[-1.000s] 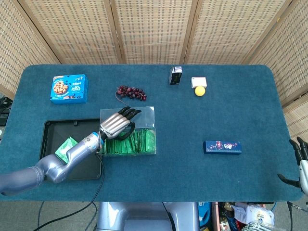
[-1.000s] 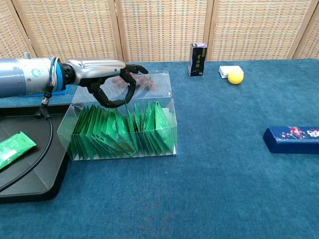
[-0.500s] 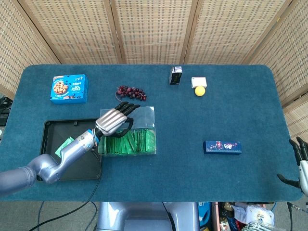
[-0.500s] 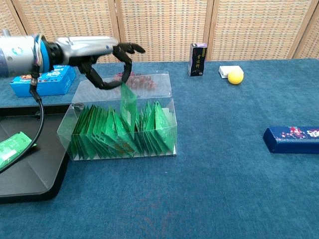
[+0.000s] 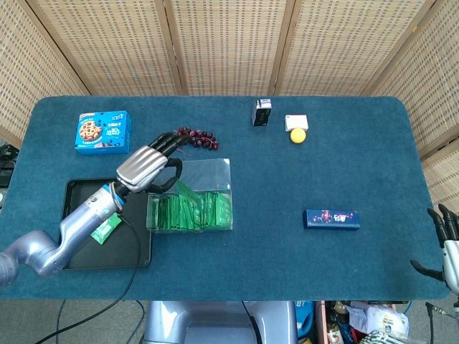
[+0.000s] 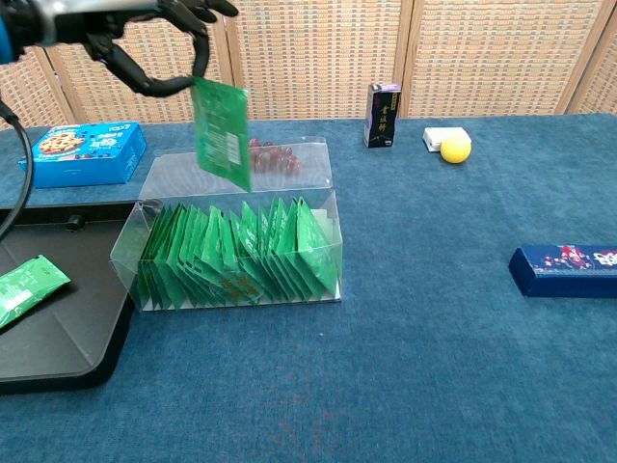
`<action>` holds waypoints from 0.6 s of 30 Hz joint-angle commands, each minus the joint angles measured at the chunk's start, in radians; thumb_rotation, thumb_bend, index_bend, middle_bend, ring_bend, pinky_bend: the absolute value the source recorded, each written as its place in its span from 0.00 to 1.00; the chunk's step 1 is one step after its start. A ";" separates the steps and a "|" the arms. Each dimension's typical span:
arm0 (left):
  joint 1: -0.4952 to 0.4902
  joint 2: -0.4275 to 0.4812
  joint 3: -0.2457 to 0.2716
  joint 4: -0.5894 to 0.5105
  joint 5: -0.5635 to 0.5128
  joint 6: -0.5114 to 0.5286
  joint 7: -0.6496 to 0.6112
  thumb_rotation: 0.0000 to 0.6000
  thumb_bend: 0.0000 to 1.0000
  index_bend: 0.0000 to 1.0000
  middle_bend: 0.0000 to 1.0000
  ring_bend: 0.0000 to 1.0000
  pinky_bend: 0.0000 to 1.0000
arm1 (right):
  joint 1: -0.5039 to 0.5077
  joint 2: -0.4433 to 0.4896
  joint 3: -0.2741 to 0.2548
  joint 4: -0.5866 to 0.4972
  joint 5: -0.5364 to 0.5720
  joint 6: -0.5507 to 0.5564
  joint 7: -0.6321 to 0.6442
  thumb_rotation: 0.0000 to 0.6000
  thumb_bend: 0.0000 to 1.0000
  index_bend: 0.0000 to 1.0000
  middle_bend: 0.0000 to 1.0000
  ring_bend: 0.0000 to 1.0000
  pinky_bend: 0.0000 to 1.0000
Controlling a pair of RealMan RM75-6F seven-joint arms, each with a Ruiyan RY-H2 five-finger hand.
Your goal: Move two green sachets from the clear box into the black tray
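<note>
green sachet [image 6: 222, 133] hangs from your left hand [image 6: 154, 39], pinched at its top edge between the fingertips, long axis near vertical with the lower end tipped slightly toward 5 o'clock, clear above the clear box [image 6: 318, 253]. in the head view that hand [image 5: 147, 166] sits over the box's 10 o'clock corner. the box holds a packed row of upright green sachets [image 6: 231, 256], leaning like filed cards. a second sachet [image 6: 27, 285] lies flat in the black tray [image 6: 58, 362], which sits just beside the box at its 9 o'clock side.

the bench [image 5: 287, 244] is covered in dark teal cloth, and woven cane screens [image 5: 229, 43] with wooden frames stand behind it. on the cloth: a blue cookie box [image 5: 103, 132] toward 10 o'clock, a bunch of dark grapes [image 5: 199, 136] just past the clear box, a small dark carton [image 5: 262, 112] standing upright at 12 o'clock, a white pack [image 5: 295, 122] with a yellow ball [image 5: 297, 135] touching it, and a long dark blue box [image 5: 331, 218] at 3 o'clock.

your right hand [image 5: 445, 244] is at the bench's 4 o'clock edge, fingers spread, holding nothing.
</note>
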 commanded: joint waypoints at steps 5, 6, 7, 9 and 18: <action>0.089 0.092 0.030 -0.043 0.022 0.083 -0.048 1.00 0.54 0.68 0.00 0.00 0.00 | -0.002 0.002 -0.007 -0.012 -0.019 0.011 -0.005 1.00 0.00 0.00 0.00 0.00 0.00; 0.105 0.103 0.038 -0.042 0.028 0.099 -0.058 1.00 0.54 0.68 0.00 0.00 0.00 | -0.003 0.003 -0.008 -0.014 -0.022 0.013 -0.006 1.00 0.00 0.00 0.00 0.00 0.00; 0.123 0.113 0.048 -0.040 0.033 0.113 -0.070 1.00 0.54 0.68 0.00 0.00 0.00 | -0.003 0.003 -0.009 -0.016 -0.025 0.015 -0.007 1.00 0.00 0.00 0.00 0.00 0.00; 0.163 0.135 0.072 -0.029 0.042 0.140 -0.100 1.00 0.54 0.68 0.00 0.00 0.00 | -0.004 0.005 -0.011 -0.021 -0.032 0.019 -0.008 1.00 0.00 0.00 0.00 0.00 0.00; 0.327 0.233 0.220 0.024 0.065 0.150 -0.254 1.00 0.56 0.69 0.00 0.00 0.00 | -0.004 0.008 -0.018 -0.037 -0.046 0.023 -0.022 1.00 0.00 0.00 0.00 0.00 0.00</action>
